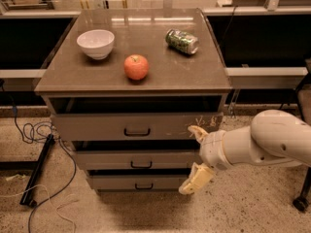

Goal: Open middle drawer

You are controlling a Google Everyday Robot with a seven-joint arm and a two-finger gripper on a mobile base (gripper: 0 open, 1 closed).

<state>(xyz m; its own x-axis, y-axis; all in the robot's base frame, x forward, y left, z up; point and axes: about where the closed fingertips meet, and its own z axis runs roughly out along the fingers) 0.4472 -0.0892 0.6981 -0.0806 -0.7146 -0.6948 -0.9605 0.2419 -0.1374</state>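
Observation:
The middle drawer [112, 159] is a wide, shallow grey-brown front with a small dark bar handle [141, 165], second of three in the cabinet. It looks shut, set back under the top drawer. My gripper [195, 157] is at the right end of that drawer front, reaching in from the right on a white arm. Its two cream fingers are spread apart, one fingertip [196, 130] up by the top drawer's scratch marks and the other down by the bottom drawer. It holds nothing.
The top drawer [97, 127] with white scratches stands slightly out. The bottom drawer [121, 182] is below. On the cabinet top [73, 76] sit a white bowl [95, 43], a red apple [136, 67] and a green can [182, 41] on its side. Cables [34, 178] lie on the floor at left.

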